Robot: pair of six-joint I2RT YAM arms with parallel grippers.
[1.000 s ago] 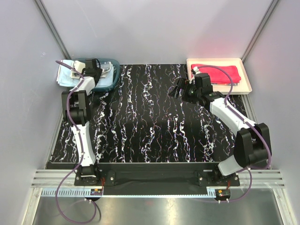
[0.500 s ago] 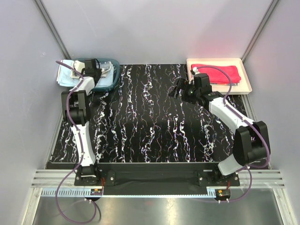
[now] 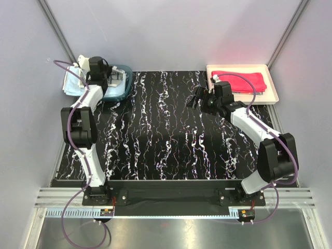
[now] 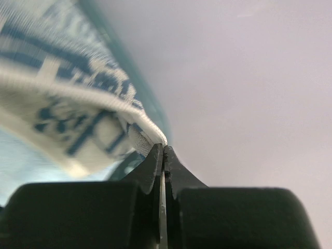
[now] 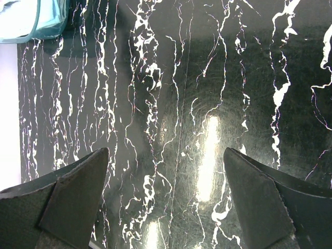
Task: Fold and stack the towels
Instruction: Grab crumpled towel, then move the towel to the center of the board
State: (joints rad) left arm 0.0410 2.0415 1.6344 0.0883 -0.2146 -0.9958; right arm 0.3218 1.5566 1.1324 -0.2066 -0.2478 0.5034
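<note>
Top cam looks down from behind on the whole surface. Right wrist cam faces that same surface, closer; left wrist's jammed against a patterned towel, probably by the basket.

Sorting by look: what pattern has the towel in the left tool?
The towel is pale with dark blue blocky marks; left wrist view best.

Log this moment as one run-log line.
left gripper: shut on patterned towel edge at basket | right gripper: open, empty, over table | red towel: in tray
</note>
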